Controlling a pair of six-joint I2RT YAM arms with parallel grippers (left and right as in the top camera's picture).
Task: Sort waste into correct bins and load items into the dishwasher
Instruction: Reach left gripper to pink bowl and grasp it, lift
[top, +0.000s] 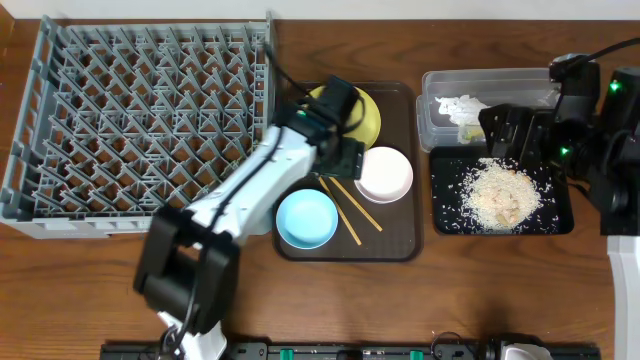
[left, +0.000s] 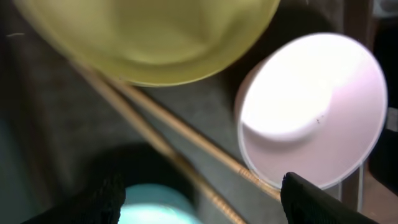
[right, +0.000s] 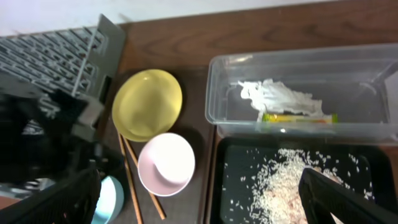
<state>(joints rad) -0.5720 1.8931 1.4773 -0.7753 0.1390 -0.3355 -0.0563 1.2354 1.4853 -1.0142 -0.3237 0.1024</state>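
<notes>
Your left fingers (left: 311, 200) are released, spread wide with nothing between them. They hang low over the dark brown serving tray (top: 398, 245), above the pair of wooden chopsticks (left: 186, 134) that lies slantwise on it. On that tray the round yellow plate (top: 368, 118) sits at the far edge and the white bowl (top: 385, 173) is just beside it. The light blue bowl (top: 306, 218) is at the near left corner, and the chopsticks run between the two bowls.

Your right fingers (right: 59, 199) are also released and hold nothing. They are poised over the place where the clear plastic tub (top: 438, 85) meets the shallow black tray (top: 558, 222). Inside the tub you can see the crumpled white napkin (right: 273, 96) with the green-yellow snack wrapper (right: 298, 116) touching its near side. The rice crumbs (top: 497, 195) are heaped in the black tray, with loose grains scattered around the heap.

The grey dish rack (top: 140, 120) stands at the left end of the tabletop (top: 480, 290), just beside the serving tray and well apart from both bins.
</notes>
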